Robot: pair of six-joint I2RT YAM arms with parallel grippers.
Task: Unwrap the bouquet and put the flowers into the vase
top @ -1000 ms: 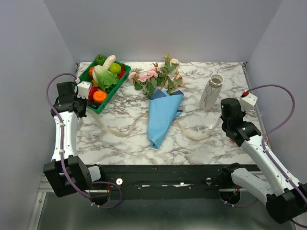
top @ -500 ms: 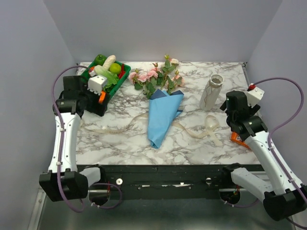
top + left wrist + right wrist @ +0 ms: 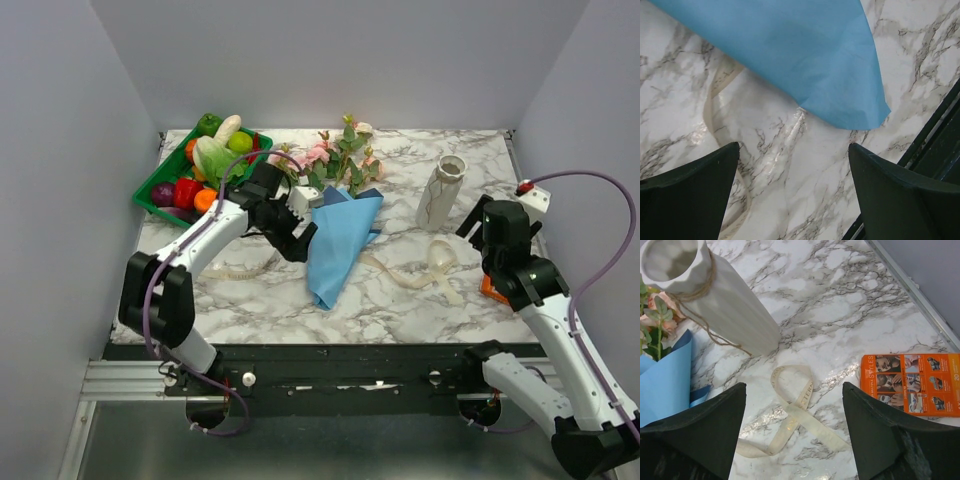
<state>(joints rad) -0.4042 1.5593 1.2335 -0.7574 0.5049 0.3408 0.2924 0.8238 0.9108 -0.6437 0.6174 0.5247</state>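
Left claw (image 3: pixel 792 147) released, centre frame, just beside blue paper (image 3: pixel 340 245) edge: pinch top layer only, peel sideways off flowers (image 3: pixel 322 160). Right claw (image 3: pixel 794 386) released, over ribbon (image 3: pixel 790 415) near vase (image 3: pixel 440 192): avoid tipping it.

Blue-wrapped bouquet (image 3: pixel 338 225) flat mid-table, upright pale vase (image 3: pixel 440 192) to its right.

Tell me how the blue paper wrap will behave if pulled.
Probably light and floppy: the blue paper wrap lies flat like a thin sheet. It may slide on the glossy marble table. The flowers sit in its mouth, so they could drag along.
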